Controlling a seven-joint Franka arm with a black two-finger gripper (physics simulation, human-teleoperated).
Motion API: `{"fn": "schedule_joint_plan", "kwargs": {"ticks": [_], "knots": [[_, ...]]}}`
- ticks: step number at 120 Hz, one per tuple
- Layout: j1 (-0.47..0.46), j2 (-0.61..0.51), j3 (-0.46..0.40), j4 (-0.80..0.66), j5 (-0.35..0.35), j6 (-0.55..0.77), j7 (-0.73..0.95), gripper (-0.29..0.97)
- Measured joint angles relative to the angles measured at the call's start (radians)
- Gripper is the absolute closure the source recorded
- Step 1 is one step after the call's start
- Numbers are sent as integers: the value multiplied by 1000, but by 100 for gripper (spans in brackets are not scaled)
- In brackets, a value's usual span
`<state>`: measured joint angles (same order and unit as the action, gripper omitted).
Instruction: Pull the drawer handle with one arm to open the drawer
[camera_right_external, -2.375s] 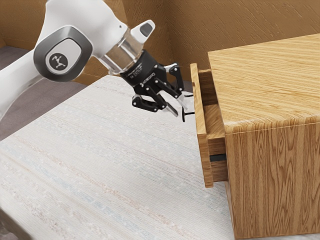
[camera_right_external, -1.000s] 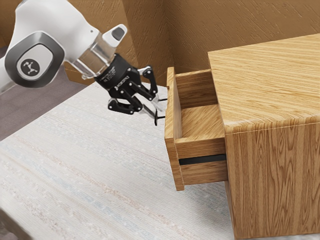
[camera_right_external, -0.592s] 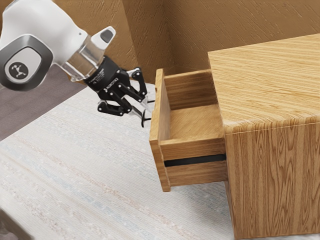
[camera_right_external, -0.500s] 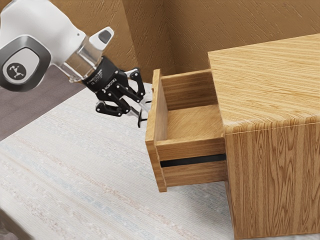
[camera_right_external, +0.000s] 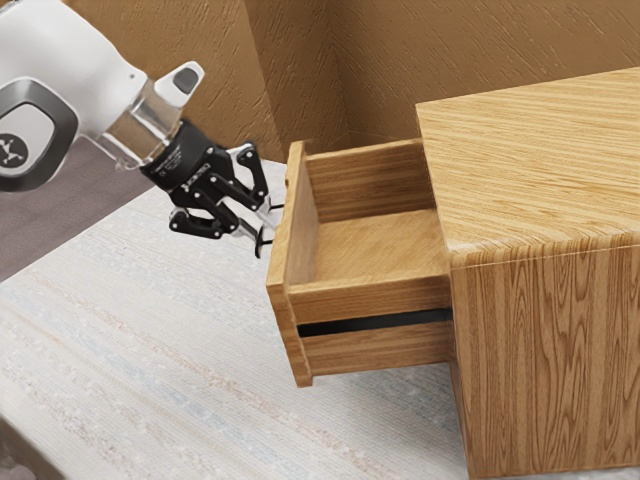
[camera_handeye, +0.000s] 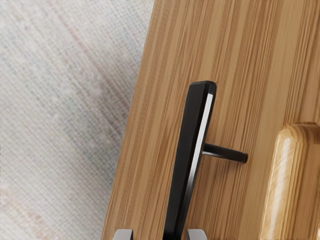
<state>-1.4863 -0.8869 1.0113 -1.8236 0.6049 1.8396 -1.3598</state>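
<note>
Bench: pale, woven-looking surface (camera_right_external: 150, 380) that carries the cabinet and runs under the drawer.
Cabinet: light wooden box (camera_right_external: 550, 300) at the exterior view's right. Its bulk probably anchors it while the drawer is drawn.
Drawer: (camera_right_external: 370, 250) stands well out of the cabinet toward the exterior view's left, with its inner floor open to view. By that showing, the opening is largely done.
Drawer handle: slim black bar (camera_handeye: 187, 165) held off the drawer's front panel on thin posts. The gap behind it leaves room for a grip.
Pincer: (camera_right_external: 258, 222) around the drawer handle but not closed on it, with a fingertip (camera_handeye: 122, 234) at either side of the bar. A two-sided hold like this passes the pull along without slipping.
Arm: white links (camera_right_external: 50, 80) come in from the exterior view's upper left, with the wrist sloping down to the handle. It looks roughly in line with the drawer's travel, which should keep the pull from twisting.
Wall: brown panels (camera_right_external: 400, 60) behind everything, well apart from the pincer.
</note>
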Motion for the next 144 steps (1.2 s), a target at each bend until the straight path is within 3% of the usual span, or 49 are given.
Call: {"fn": "schedule_joint_plan", "kwargs": {"ticks": [144], "knots": [[186, -1, -93, -90, -54, 8, 1, 63]]}}
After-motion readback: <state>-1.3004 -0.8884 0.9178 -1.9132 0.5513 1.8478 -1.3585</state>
